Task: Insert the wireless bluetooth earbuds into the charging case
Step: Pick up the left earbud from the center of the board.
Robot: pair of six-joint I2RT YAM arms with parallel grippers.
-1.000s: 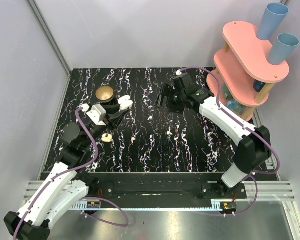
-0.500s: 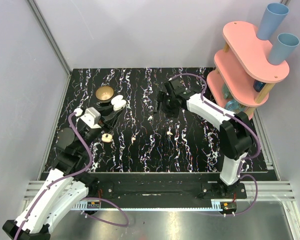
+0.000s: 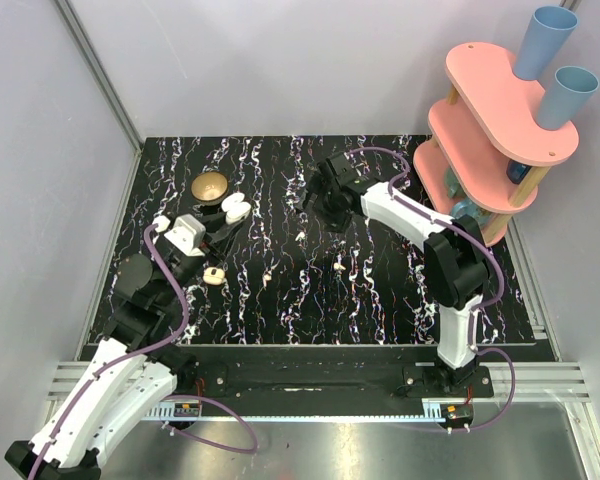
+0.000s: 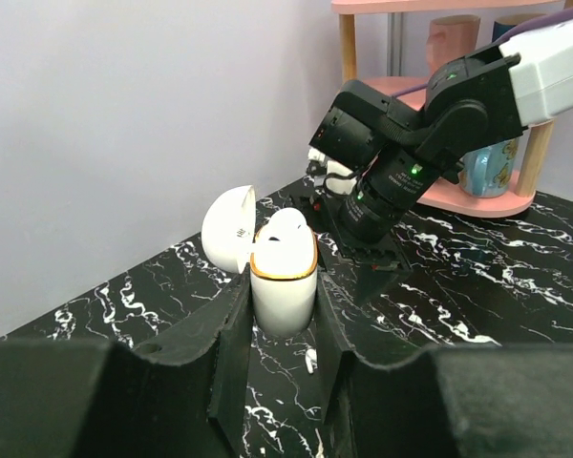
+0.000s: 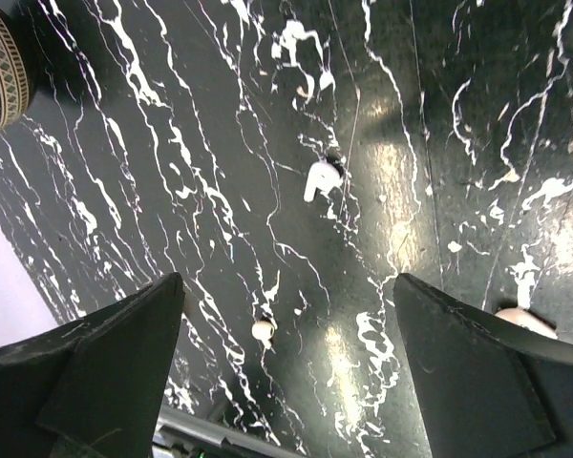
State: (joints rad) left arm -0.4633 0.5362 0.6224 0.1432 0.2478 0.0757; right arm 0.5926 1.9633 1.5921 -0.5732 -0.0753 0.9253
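Note:
My left gripper (image 3: 227,216) is shut on the white charging case (image 3: 236,208), held upright off the table. In the left wrist view the case (image 4: 285,272) sits between my fingers (image 4: 231,334), its lid (image 4: 227,229) open to the left and a white rounded shape showing in its gold-rimmed top. One earbud (image 4: 310,360) lies on the table below it. My right gripper (image 3: 313,200) is open and empty above the table middle. Below it lie two earbuds, one nearer (image 5: 318,178) and one farther (image 5: 263,330). The top view shows earbuds on the table (image 3: 300,236), (image 3: 339,266), (image 3: 267,278).
A brass bowl (image 3: 210,186) stands at the back left, just behind the held case. A small cream round piece (image 3: 213,275) lies near the left arm. A pink three-tier stand (image 3: 490,130) with blue cups (image 3: 542,40) is at the back right.
My right gripper has swung left and slightly back over the table middle, its arm folding in. My left gripper has shifted a little left with the case in it.

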